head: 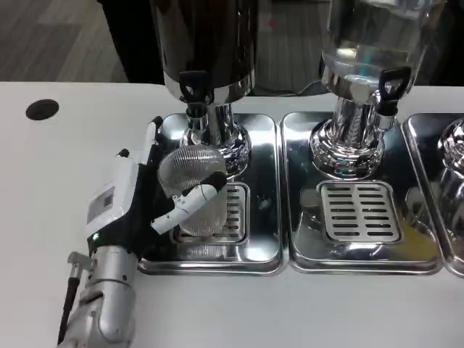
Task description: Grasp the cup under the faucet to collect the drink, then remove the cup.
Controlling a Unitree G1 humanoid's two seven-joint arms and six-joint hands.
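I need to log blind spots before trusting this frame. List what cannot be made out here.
- Whether the ribbed clear plastic cup holds any drink: head view, its ribbing and the left hand's fingers obscure it.
- Upper part of the dark drink dispenser: cut off by the top edge.
- Third chrome drip tray: cut off by the right edge.
- Left palm's contact with the cup: hidden behind the hand's white back.

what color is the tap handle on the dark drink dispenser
Black, seen in the head view: the tap handle above the cup.
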